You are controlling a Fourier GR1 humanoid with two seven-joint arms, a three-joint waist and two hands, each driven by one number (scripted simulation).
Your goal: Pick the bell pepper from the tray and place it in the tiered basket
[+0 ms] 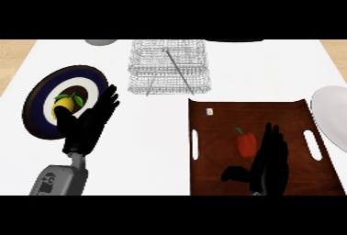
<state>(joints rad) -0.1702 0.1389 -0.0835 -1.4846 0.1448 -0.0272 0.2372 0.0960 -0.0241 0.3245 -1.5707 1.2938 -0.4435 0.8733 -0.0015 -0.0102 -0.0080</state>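
The right hand [270, 158] is positioned over the brown tray [224, 183] with its fingers [274, 135] straight and close together, thumb extended to the left. The fingertips lie just beside the red bell pepper [246, 143], on its right; contact cannot be confirmed. The bell pepper lies on the tray near its centre, green stem pointing away from the robot.

The left hand [92, 121] stands at the left of the view, fingers straight and slightly spread, overlapping the edge of a dark-rimmed plate [41, 98] that carries a yellow lemon [62, 104].

The counter [156, 151] surface is white with wood-coloured borders at the far corners. The wire tiered basket [169, 69] stands beyond the tray, well apart from the pepper. A white plate [332, 114] lies at the right edge.
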